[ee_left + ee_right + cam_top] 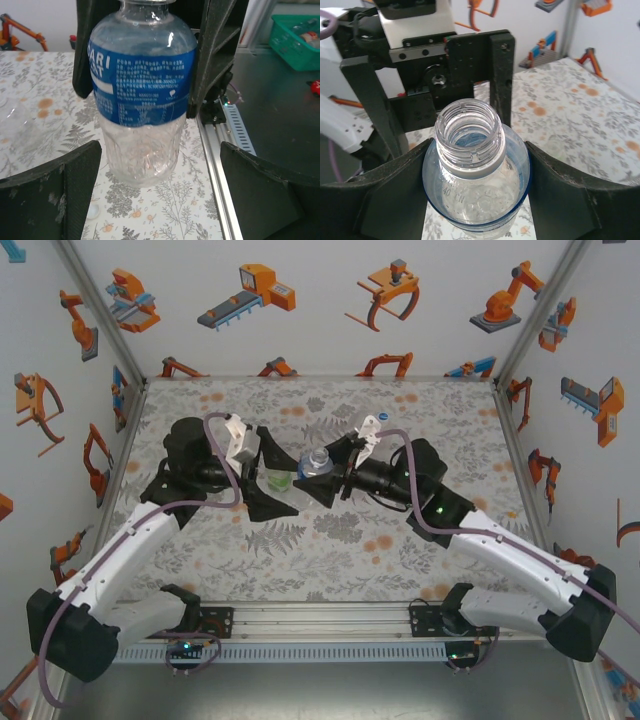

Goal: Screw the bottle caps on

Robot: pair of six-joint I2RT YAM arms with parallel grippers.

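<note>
- Top view, just left of centre: left gripper (285, 478) has its claw spread wide and grips nothing. In the left wrist view its fingers (65, 190) sit in the lower corners, well apart.
- Green bottle (278, 481) is at centre of the top view, between those spread fingers. Can't tell if it touches them.
- Blue bottle (316, 460) is just right of the green one, upright above the table (330, 540). In the left wrist view it sits mid-frame with a blue label band.
- Right gripper (320, 470) holds the blue bottle. In the right wrist view its fingers (390, 190) press both sides at the shoulder, across the lower half of the frame.
- Bottle neck is open with bare threads, centre of the right wrist view.
- Wall (320, 310) with orange robot prints runs along the top of the top view.
</note>
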